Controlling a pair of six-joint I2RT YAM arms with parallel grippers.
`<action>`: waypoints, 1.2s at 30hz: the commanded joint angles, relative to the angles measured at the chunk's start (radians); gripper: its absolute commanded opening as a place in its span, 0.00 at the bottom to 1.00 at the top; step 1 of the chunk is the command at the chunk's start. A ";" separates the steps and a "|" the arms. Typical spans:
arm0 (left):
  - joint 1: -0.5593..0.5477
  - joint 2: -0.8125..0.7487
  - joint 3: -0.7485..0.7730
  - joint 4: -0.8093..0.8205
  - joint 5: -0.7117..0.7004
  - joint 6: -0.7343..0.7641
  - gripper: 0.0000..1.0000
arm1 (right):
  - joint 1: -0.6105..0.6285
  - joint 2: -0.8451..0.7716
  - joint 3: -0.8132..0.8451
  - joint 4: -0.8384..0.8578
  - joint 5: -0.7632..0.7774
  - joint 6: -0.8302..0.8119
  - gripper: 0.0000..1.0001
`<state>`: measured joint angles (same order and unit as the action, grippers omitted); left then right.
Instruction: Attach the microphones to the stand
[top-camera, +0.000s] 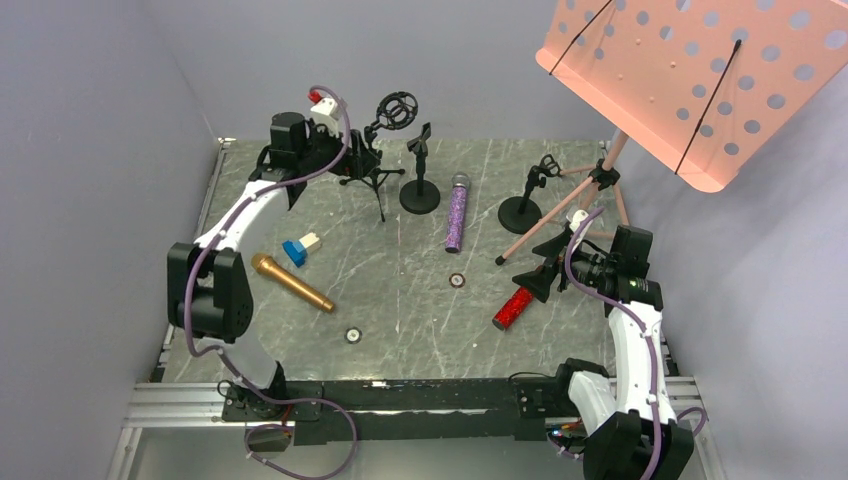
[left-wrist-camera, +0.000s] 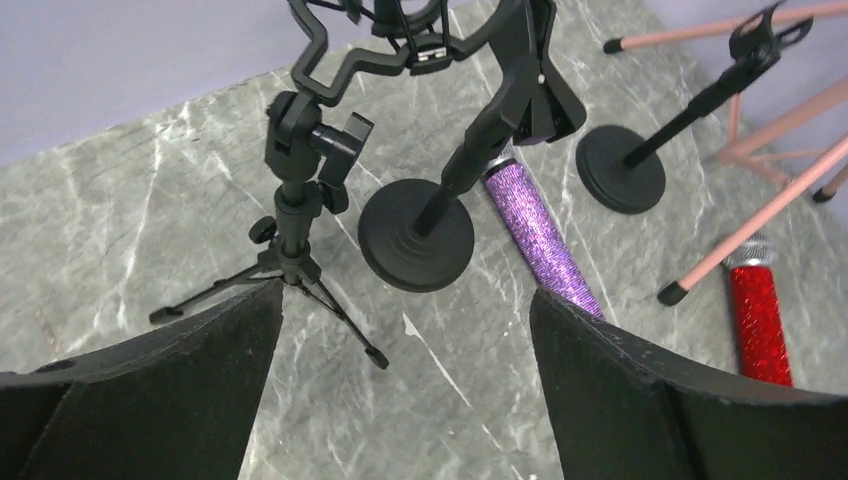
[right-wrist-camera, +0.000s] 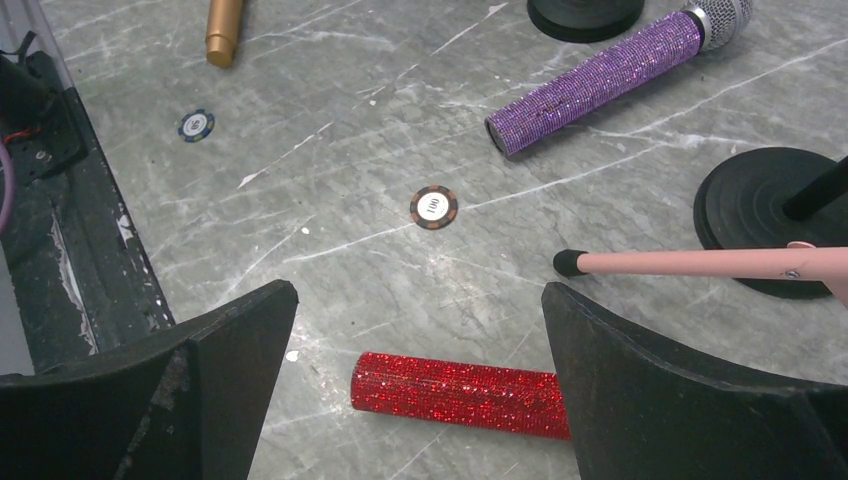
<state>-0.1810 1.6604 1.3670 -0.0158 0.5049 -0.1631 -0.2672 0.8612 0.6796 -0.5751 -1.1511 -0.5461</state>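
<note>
The purple glitter microphone (top-camera: 457, 215) lies mid-table, also in the left wrist view (left-wrist-camera: 535, 235) and the right wrist view (right-wrist-camera: 600, 80). The red glitter microphone (top-camera: 515, 307) lies at the right; my open right gripper (top-camera: 537, 280) hovers over it, and its body (right-wrist-camera: 460, 392) shows between the fingers, head hidden. The gold microphone (top-camera: 292, 282) lies at the left. At the back stand a tripod shock-mount stand (top-camera: 385, 140), a round-base clip stand (top-camera: 420, 192) and a second one (top-camera: 522, 210). My left gripper (top-camera: 348, 160) is open and empty beside the tripod stand (left-wrist-camera: 298, 215).
A pink music stand (top-camera: 690, 80) rises at the back right; one of its legs (right-wrist-camera: 700, 263) ends just beyond my right gripper. Two poker chips (top-camera: 457, 280) (top-camera: 352, 334) and a blue-and-white block (top-camera: 298, 248) lie on the table.
</note>
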 joint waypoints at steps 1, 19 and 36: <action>0.039 0.069 0.032 0.120 0.222 0.130 0.97 | 0.005 -0.020 0.032 0.032 -0.007 -0.009 1.00; 0.097 0.315 -0.093 0.851 0.328 0.041 0.77 | 0.033 -0.012 0.036 0.038 0.019 -0.006 1.00; 0.071 0.460 0.092 0.842 0.345 0.019 0.59 | 0.051 0.013 0.044 0.031 0.039 -0.014 1.00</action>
<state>-0.1066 2.1048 1.4216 0.7887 0.8158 -0.1410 -0.2214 0.8665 0.6796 -0.5747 -1.1088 -0.5461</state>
